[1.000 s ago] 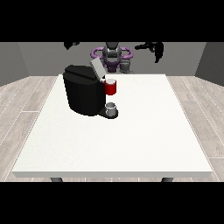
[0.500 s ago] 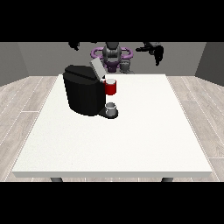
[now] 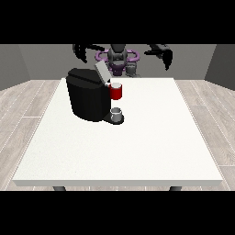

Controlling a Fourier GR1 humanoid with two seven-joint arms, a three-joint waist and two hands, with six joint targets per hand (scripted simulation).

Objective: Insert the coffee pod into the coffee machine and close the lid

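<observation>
Trouble starts with reach: your hand at the view's right (image 3: pixel 164 56) hangs with fingers drooping, holding nothing, well apart from the boxy black coffee machine (image 3: pixel 87 95). I cannot spot the coffee pod; its grey flip lid (image 3: pixel 101 72) stands open, easily knocked.

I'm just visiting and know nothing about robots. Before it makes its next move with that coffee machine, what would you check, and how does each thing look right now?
1. Lid of the coffee machine raised for loading: ok, it stands tilted up.
2. Pod held by a hand: not ok; the hand at the view's left and the hand at the view's right hang raised, away from the machine.
3. Pod location: cannot tell; the grey shape behind the table's far edge is part of the robot's body.
4. Cup on the machine's base: ok.
5. Red part at the machine's front already holding a pod: cannot tell.
</observation>
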